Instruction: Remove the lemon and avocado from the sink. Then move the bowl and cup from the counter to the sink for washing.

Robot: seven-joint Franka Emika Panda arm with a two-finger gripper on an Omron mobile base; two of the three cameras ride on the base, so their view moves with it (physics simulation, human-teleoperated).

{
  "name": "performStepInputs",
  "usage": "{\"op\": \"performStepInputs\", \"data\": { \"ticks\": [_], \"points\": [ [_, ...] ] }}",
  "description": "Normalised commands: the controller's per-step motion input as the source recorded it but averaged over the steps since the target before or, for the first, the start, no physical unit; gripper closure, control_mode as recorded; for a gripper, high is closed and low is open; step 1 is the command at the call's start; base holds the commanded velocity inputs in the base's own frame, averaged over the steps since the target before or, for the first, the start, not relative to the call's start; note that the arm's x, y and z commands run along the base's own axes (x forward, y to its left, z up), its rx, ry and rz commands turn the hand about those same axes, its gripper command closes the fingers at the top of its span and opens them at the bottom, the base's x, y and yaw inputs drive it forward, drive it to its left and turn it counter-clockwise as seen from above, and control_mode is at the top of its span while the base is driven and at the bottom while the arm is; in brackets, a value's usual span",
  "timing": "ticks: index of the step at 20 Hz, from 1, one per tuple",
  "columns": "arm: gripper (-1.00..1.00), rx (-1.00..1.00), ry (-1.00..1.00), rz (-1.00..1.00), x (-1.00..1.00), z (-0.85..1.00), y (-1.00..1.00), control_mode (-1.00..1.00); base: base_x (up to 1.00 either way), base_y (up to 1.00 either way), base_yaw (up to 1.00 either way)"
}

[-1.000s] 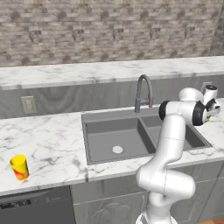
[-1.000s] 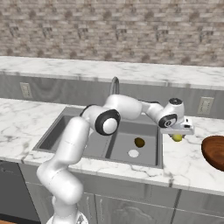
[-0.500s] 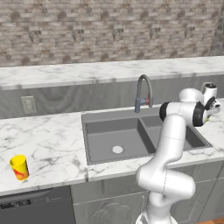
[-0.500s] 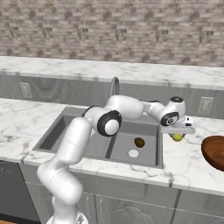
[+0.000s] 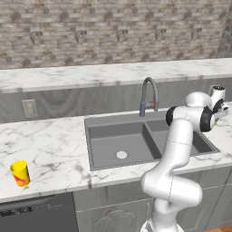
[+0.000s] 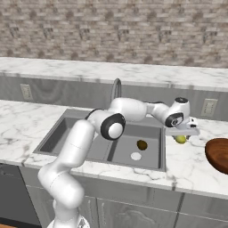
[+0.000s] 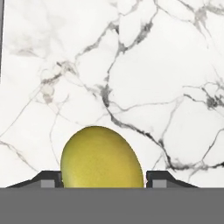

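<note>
The yellow-green lemon [image 7: 101, 157] sits between my gripper's [image 7: 103, 179] two dark fingertips, which press close on its sides just above the white marble. In the right base view the gripper [image 6: 180, 133] hangs low over the counter just right of the sink [image 6: 62, 133], with the lemon [image 6: 180, 139] under it. The dark avocado [image 6: 142, 144] lies in the sink's right basin near the drain. The reddish-brown bowl [image 6: 219, 153] stands at the right edge of the counter. The yellow cup [image 5: 20, 173] stands far left on the counter. In the left base view the gripper [image 5: 220, 111] is at the far right.
A curved metal faucet [image 5: 149, 93] rises behind the sink's middle. The arm stretches across the right basin. A wall outlet [image 6: 207, 107] is behind the gripper. A dark dishwasher front [image 5: 36, 215] sits below the cup.
The gripper with the lemon has moved slightly to the right, away from the sink's edge. The avocado, bowl and cup have not moved.
</note>
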Motion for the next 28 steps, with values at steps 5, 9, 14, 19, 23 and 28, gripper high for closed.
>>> {"op": "performStepInputs", "data": {
  "ticks": [5,9,14,19,23,28],
  "points": [
    [-1.00,0.00,0.01,0.00,0.00,-0.05,0.00,-1.00,0.00,0.00,0.00],
    [-1.00,0.00,0.00,0.00,-0.03,0.00,0.00,-1.00,0.00,0.00,0.00],
    [-1.00,0.00,0.00,0.02,-0.08,0.09,0.00,-1.00,0.00,0.00,0.00],
    [-1.00,0.00,-0.01,0.02,-0.17,0.24,0.01,-1.00,0.00,0.00,0.00],
    [-1.00,0.00,-0.05,0.00,-0.15,0.26,0.12,-1.00,0.00,0.00,0.00],
    [-1.00,-0.01,-0.08,0.00,-0.14,0.21,0.24,-1.00,0.00,0.00,0.00]
  ]
}}
